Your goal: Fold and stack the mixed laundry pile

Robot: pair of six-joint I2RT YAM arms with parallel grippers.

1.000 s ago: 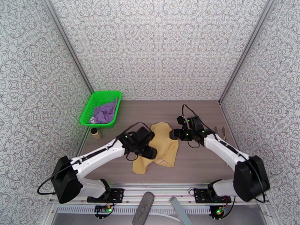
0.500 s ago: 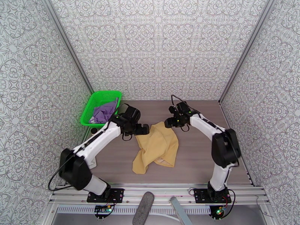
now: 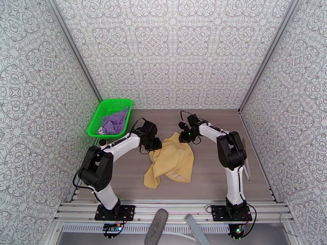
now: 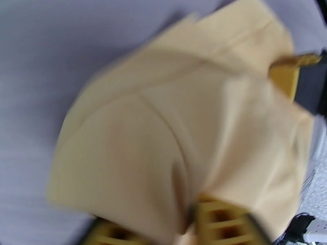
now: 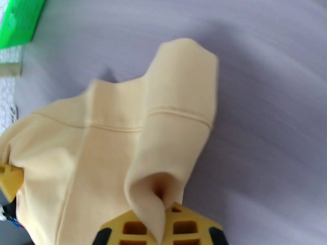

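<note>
Tan garment [image 3: 171, 164] lies crumpled mid-desk [image 3: 216, 176]. Left tool [image 3: 158, 146] pinches its 11 o'clock edge. Right tool [image 3: 183, 137] pinches a fold at its 12 o'clock corner. Purple T-shirt [image 3: 113, 122] sits in green basket [image 3: 94, 119], 10 o'clock, far left.

Purple T-shirt [image 3: 112, 123], mustard-tan garment [image 3: 175, 161], bright green basket [image 3: 107, 136], grey-brown wood-grain table [image 3: 218, 176], white walls [image 3: 171, 50] with grey ornamental pattern.

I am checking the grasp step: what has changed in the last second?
Both arms reached farther from their bases to the far edge of the mustard garment. The left gripper and right gripper closed on it, one at each far corner. The purple T-shirt stayed in the green basket; the garment's near part has not moved.
</note>
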